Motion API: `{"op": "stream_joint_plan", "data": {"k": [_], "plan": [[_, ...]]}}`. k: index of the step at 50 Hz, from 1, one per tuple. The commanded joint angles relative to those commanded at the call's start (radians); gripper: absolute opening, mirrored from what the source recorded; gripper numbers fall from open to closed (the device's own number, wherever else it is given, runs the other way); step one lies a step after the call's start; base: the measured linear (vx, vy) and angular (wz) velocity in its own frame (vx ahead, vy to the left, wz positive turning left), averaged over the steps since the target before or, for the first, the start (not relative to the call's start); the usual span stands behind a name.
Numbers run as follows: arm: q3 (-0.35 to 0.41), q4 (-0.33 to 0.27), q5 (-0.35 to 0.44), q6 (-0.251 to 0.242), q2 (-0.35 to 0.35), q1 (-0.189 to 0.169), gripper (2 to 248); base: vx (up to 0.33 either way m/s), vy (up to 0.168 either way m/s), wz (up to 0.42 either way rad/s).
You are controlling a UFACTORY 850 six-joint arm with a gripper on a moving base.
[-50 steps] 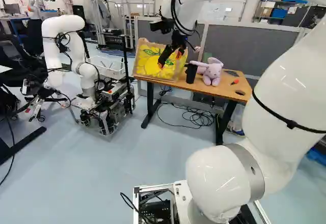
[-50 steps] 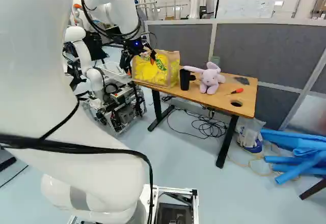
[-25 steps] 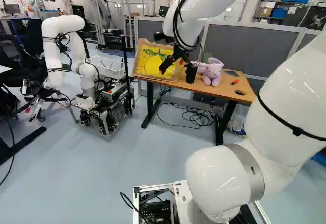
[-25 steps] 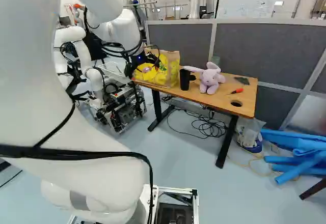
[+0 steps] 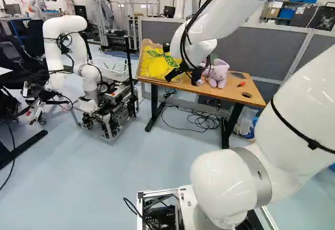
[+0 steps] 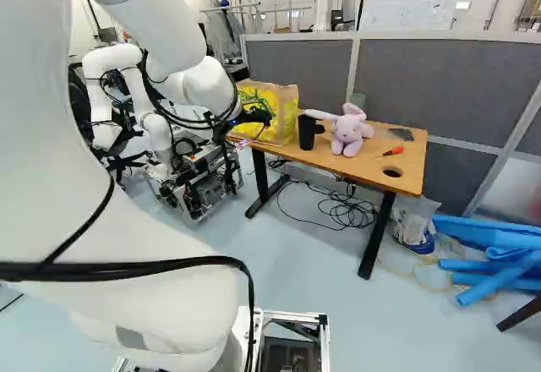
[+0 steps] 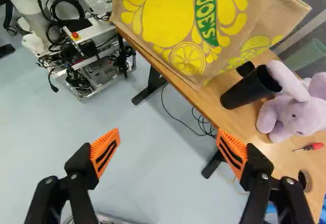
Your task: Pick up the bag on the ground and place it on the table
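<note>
Left base view: tan bag with yellow lemon print (image 5: 153,64) upright on brown wooden-topped table (image 5: 233,92), black two-fingered gripper (image 5: 182,79) near. Right base view: black cylindrical cup (image 6: 306,133) between bag and lilac plush rabbit (image 6: 347,130). Wrist view: gripper (image 7: 168,134) spread wide, bag ahead.

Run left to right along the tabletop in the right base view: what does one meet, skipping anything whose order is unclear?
Bag with yellow fruit print → black cup → lilac plush rabbit → red-handled tool.
</note>
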Motion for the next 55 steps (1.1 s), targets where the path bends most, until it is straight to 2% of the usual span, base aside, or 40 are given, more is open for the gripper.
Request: {"op": "stream_joint_plan", "data": {"k": [22, 43, 55], "plan": [[0.178, -0.022, 0.273, 0.125, 0.043, -0.011, 247, 0.000, 0.000, 0.000], [0.314, -0.040, 0.482, 0.221, 0.076, -0.019, 247, 0.000, 0.000, 0.000], [0.374, -0.047, 0.576, 0.264, 0.091, -0.023, 247, 0.000, 0.000, 0.000]]}}
